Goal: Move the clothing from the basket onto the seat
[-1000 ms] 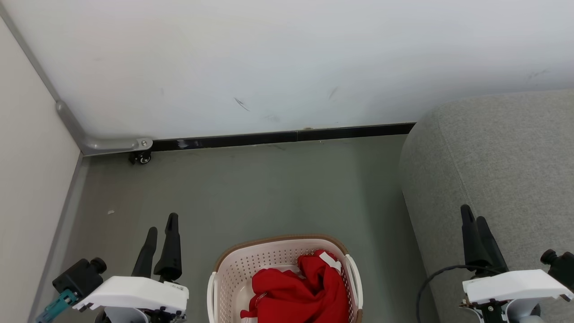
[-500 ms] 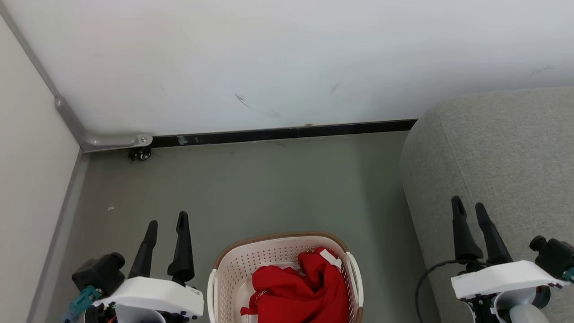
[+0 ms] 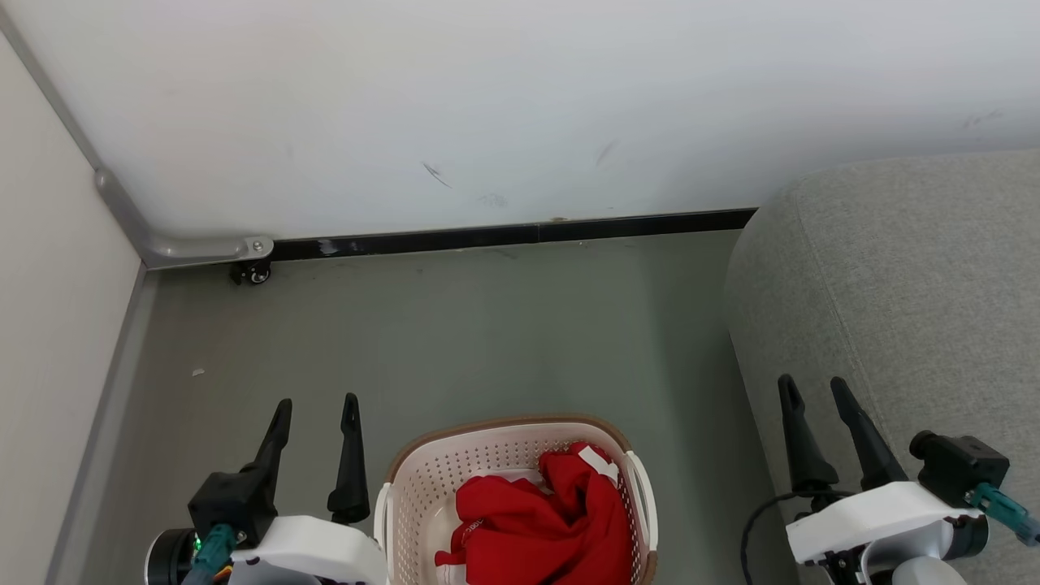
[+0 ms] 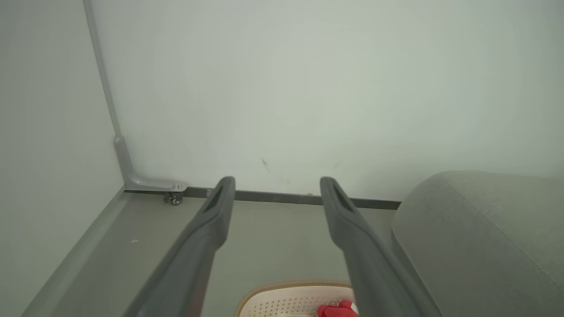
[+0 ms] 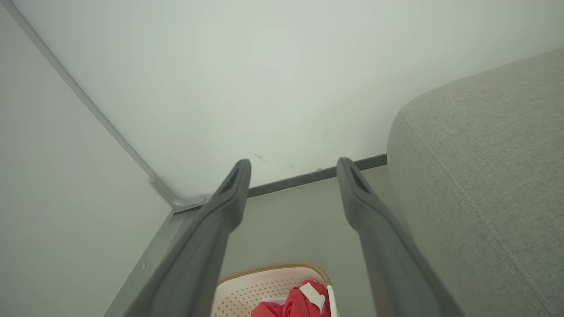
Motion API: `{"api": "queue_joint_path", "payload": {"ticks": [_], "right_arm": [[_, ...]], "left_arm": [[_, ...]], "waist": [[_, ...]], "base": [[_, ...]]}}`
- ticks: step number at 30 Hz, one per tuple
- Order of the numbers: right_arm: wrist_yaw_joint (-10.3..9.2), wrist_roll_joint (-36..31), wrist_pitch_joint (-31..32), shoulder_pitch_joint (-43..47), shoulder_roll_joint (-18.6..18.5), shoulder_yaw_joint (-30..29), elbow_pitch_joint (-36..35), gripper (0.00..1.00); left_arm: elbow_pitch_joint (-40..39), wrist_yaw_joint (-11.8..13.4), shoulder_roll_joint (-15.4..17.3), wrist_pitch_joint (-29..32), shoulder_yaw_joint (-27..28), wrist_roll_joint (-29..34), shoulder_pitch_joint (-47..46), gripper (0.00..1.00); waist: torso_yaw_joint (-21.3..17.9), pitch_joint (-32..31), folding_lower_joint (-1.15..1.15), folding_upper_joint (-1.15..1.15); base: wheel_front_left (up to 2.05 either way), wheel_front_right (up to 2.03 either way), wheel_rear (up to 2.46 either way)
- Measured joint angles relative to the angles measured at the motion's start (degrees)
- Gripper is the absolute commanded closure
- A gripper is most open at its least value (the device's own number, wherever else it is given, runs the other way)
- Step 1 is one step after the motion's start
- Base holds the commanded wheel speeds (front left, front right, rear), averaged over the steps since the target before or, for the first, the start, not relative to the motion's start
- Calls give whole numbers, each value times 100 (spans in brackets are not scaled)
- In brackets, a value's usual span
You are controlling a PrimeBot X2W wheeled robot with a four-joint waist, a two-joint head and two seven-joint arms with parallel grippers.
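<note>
On the grey floor, at the bottom edge of the head view, the basket stands upright, cream with perforated walls and a brown rim. The clothing lies bunched inside it, bright red, heaped toward the middle and right, with a white tag near the top of the heap. All the red fabric that shows is inside the basket, and the frame edge cuts off its lower part. To the right stands the seat, large, rounded and covered in light grey woven fabric, with a strip of floor between it and the basket. The left hand hangs just left of the basket, its two dark fingers spread apart and holding nothing. The right hand shows against the seat's rounded left edge, its fingers likewise parted and empty. Both point toward the pale wall, which meets the floor at a black skirting strip. A small castor sits under a grey bracket in the left corner. Each wrist view shows the basket's far rim and a bit of red low between the fingers.
</note>
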Motion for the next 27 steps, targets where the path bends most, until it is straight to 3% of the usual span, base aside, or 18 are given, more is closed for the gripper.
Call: {"api": "queue_joint_path", "payload": {"ticks": [10,27], "right_arm": [[1,-836,-55,-8,19,15,146,0],[1,-911,-46,-113,49,9,225,0]], "left_arm": [[226,235,0,-199,-40,779,0,0],[483,267,-15,-199,22,710,-129,0]], "waist": [[7,31,0,0],[-7,23,-1,0]], "base": [[0,0,0],[0,0,0]]}}
